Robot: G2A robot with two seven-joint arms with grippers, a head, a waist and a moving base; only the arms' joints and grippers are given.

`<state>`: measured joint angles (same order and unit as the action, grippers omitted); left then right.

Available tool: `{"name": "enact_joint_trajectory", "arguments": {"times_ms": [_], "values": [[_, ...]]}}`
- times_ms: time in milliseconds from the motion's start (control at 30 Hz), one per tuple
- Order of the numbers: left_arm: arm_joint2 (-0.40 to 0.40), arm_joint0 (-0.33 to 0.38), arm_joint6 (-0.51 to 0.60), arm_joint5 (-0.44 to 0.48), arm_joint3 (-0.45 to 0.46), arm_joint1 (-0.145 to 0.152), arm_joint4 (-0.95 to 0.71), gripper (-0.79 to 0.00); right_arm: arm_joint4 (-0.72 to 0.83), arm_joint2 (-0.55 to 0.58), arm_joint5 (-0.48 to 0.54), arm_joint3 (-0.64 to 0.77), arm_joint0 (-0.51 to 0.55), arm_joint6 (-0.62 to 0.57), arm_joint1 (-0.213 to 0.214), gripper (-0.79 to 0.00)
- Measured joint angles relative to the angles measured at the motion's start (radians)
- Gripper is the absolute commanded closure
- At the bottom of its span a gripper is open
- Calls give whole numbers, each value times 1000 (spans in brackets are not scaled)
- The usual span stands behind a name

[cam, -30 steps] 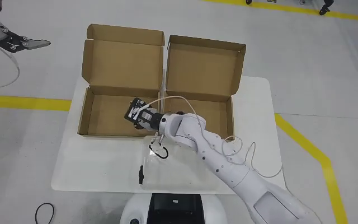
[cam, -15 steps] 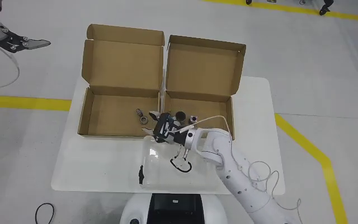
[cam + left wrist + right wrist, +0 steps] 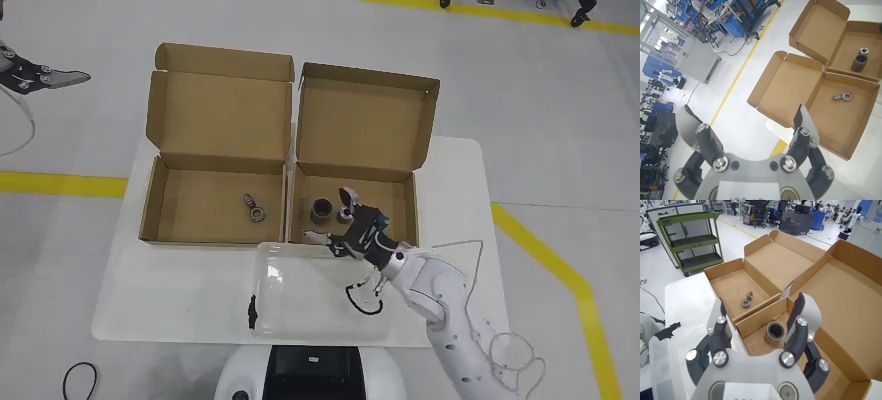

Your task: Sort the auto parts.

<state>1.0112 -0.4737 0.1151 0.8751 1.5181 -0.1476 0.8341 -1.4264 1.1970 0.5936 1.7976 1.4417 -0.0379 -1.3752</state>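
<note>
Left end effector (image 3: 743, 108) wide open, empty, off the worktop (image 3: 130, 290); two bearings (image 3: 252, 207) in left box (image 3: 200, 215); sleeve (image 3: 860, 63) and small cylinder (image 3: 864, 50) in right box (image 3: 400, 195), right end effector (image 3: 760, 301) open and empty above; clear bin (image 3: 290, 300) seemingly empty, so sorting probably near complete.

in the top view the left edge is cutting off the left gripper (image 3: 45, 65), and the right gripper (image 3: 330, 216) is covering part of the right box's (image 3: 365, 120) near wall. the two bearings (image 3: 253, 207) in the left box (image 3: 190, 215) are blurring into one small shape.
</note>
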Motion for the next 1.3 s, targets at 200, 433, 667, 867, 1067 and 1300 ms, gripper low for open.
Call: {"name": "enact_joint_trajectory", "arguments": {"times_ms": [200, 433, 667, 867, 1067, 1300], "values": [[0, 0, 0, 0, 0, 0, 0, -785, 1, 92, -6, 68, 98, 42, 21, -785], [0, 0, 0, 0, 0, 0, 0, -785, 1, 199, -15, 150, 225, 110, 43, -785], [0, 0, 0, 0, 0, 0, 0, -785, 9, 293, -40, 220, 342, 158, 59, -785], [0, 0, 0, 0, 0, 0, 0, -785, 11, 358, -94, 295, 453, 176, 67, -785], [0, 0, 0, 0, 0, 0, 0, -785, 1, 407, -148, 393, 568, 173, 72, -785], [0, 0, 0, 0, 0, 0, 0, -785, -17, 431, -200, 491, 676, 171, 75, -785]]}}
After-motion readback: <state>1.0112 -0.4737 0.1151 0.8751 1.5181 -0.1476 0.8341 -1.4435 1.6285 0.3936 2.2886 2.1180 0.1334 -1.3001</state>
